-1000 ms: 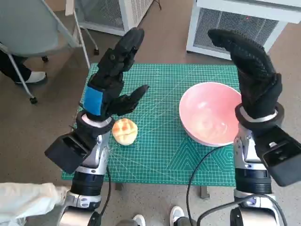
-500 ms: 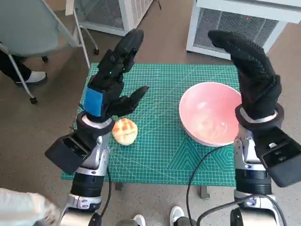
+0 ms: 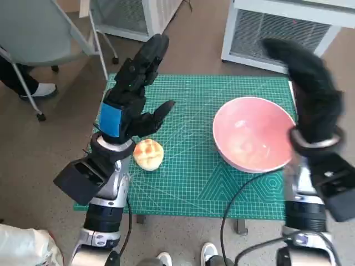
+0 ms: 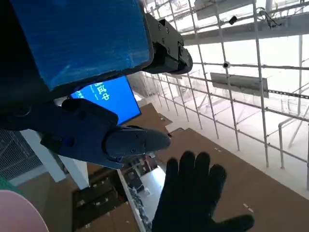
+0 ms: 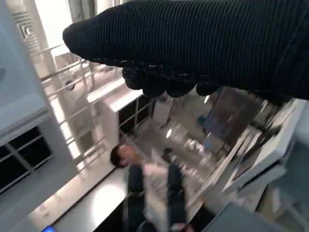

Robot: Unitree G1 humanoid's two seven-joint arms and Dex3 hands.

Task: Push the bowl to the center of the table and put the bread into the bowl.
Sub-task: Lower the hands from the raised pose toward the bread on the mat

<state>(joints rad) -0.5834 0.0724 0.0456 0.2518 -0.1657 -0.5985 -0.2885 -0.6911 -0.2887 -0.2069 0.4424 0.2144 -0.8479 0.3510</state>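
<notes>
A pink bowl [image 3: 253, 133] sits on the right part of the green cutting mat [image 3: 188, 172]; a sliver of its rim [image 4: 14, 212] shows in the left wrist view. A round golden bread roll [image 3: 148, 153] lies on the mat's left side. My left hand [image 3: 130, 97] is raised above the roll, fingers spread, holding nothing. My right hand [image 3: 310, 88], in its black glove, is lifted upright beside the bowl's right rim, blurred, with nothing in it. The left wrist view shows the gloved right hand [image 4: 193, 198] from afar.
White ventilated cabinets [image 3: 277, 27] stand behind the table. A grey chair [image 3: 50, 33] and a person's shoe [image 3: 36, 88] are at the far left. A person [image 5: 145, 183] appears in the right wrist view. Shoes [image 3: 211, 252] show below the table's front edge.
My right hand has moved to the right, off the bowl's rim area, and is blurred. The whole picture has shifted slightly. The left hand, bowl and roll stay put.
</notes>
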